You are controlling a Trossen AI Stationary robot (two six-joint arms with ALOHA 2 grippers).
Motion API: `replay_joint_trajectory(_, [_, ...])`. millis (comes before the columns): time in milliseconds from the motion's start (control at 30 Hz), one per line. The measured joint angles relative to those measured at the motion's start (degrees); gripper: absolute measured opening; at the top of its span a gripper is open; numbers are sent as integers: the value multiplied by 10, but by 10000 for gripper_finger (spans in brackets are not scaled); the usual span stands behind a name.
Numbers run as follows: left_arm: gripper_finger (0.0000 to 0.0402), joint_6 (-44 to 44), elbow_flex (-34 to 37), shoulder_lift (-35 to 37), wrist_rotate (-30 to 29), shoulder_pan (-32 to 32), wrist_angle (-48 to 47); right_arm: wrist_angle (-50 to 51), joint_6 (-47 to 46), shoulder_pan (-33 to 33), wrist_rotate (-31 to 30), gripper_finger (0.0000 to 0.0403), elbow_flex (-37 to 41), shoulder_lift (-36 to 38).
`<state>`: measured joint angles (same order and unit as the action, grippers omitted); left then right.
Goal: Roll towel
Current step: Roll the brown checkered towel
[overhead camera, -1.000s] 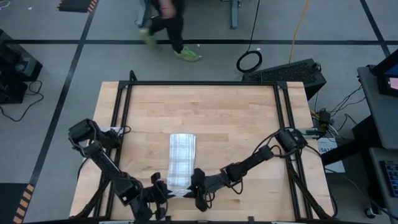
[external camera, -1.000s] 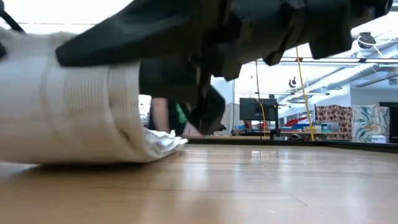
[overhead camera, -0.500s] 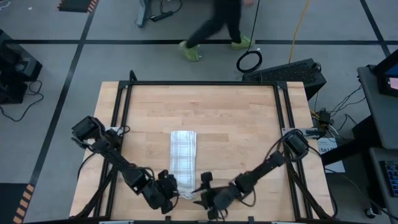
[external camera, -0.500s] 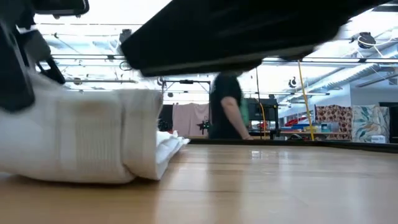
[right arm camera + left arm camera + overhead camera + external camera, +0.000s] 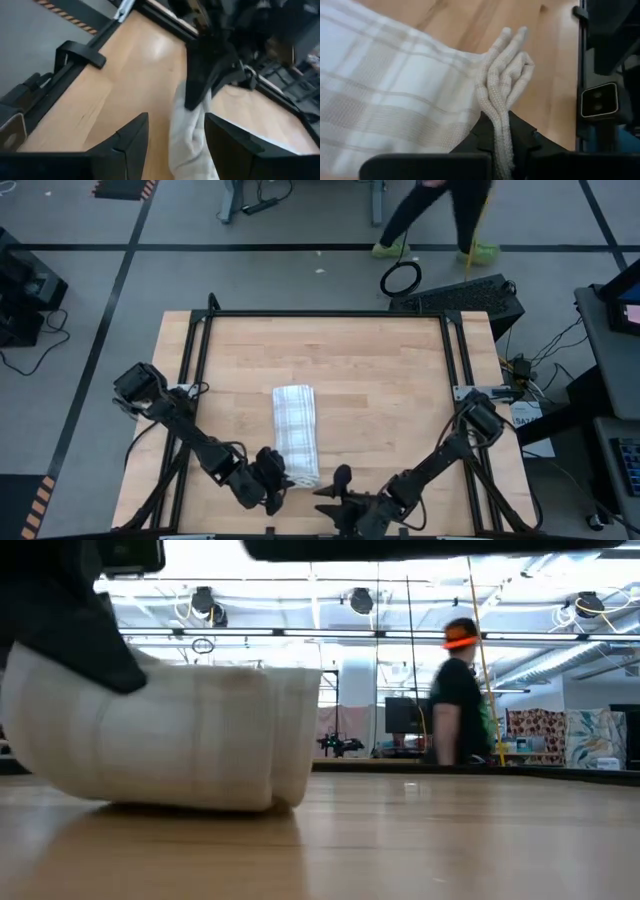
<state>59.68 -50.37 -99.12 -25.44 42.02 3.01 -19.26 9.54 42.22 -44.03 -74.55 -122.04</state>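
- Because the towel [image 5: 296, 430] lies as a long folded strip down the middle of the table [image 5: 380, 370], with only its near end turned up into a fat fold, most of the cloth is not yet rolled; the big risk is that this loose start flops open and the roll has to begin again.
- While the left gripper [image 5: 272, 485] pinches the bunched near-left corner of the towel between closed fingers, it is the only hold; a pull from that one side would likely skew the roll into a cone.
- Since the right gripper [image 5: 338, 502] hangs just off the near end, fingers apart and empty, that side is free to sag and unwind.
- If the pinched hem [image 5: 501, 125] slips, the corner drops.
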Motion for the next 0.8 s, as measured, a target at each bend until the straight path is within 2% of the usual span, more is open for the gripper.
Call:
replay_joint_trajectory(133, [22, 31, 34, 1, -16, 0, 60, 31, 5, -18, 40, 183, -2, 0])
replay_joint_trajectory(433, [22, 90, 88, 1, -45, -20, 152, 64, 128, -40, 35, 183, -1, -1])
replay_joint_trajectory(800, [22, 134, 96, 1, 15, -78, 180, 169, 192, -91, 33, 187, -1, -1])
